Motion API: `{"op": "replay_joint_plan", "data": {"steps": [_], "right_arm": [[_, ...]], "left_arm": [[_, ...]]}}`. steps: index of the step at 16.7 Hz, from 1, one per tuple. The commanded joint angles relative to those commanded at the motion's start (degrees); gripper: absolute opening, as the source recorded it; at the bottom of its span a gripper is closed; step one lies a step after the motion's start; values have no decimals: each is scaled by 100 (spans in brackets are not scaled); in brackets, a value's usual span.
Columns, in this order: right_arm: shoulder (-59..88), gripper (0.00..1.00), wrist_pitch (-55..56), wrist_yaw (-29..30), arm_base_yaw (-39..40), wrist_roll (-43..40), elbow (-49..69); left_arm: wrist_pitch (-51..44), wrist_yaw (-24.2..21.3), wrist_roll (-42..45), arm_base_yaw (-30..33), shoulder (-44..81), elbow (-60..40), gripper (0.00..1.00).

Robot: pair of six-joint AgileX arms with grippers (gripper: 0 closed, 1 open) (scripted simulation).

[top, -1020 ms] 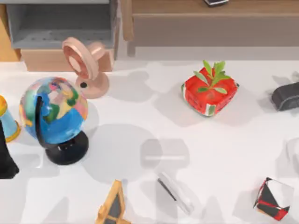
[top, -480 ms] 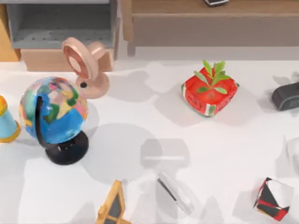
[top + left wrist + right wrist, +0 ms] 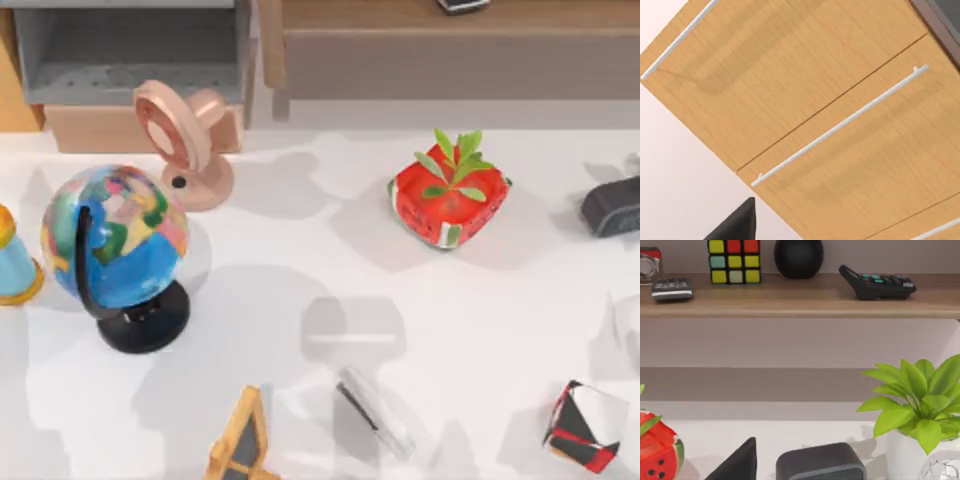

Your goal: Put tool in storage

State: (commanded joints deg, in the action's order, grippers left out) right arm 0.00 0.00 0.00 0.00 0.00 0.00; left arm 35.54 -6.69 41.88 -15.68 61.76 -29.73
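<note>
Tool (image 3: 375,412) lies flat on the surface (image 3: 480,300) near the front edge, between the orange-framed triangular piece (image 3: 240,440) and the cube (image 3: 585,425), free for a pick. Open grey storage compartment (image 3: 130,55) sits at back left. Cannot tell either end effector's state.

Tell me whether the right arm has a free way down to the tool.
Probably yes. The tool lies flat near the table's front edge, apart from the orange-framed triangular piece and the cube, with nothing over it.
</note>
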Motion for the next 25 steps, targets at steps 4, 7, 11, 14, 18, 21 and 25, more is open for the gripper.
{"op": "replay_joint_plan", "data": {"steps": [4, 7, 11, 14, 18, 21, 25], "right_arm": [[0, 100, 0, 0, 0, 0, 0], [0, 100, 0, 0, 0, 0, 0], [0, 100, 0, 0, 0, 0, 0], [0, 100, 0, 0, 0, 0, 0], [0, 100, 0, 0, 0, 0, 0], [0, 100, 0, 0, 0, 0, 0], [0, 100, 0, 0, 0, 0, 0]], "left_arm": [[862, -302, 1500, -250, 1755, -802, 100], [1558, -524, 2539, -452, 2598, -1448, 100], [2451, -954, 3850, -663, 4171, -2264, 100], [2864, -1340, 4472, -747, 5376, -2776, 100], [3171, -1810, 4909, -803, 6466, -3237, 100], [3180, -1983, 4896, -829, 6864, -3326, 100], [3178, -1996, 4891, -832, 6891, -3330, 100]]}}
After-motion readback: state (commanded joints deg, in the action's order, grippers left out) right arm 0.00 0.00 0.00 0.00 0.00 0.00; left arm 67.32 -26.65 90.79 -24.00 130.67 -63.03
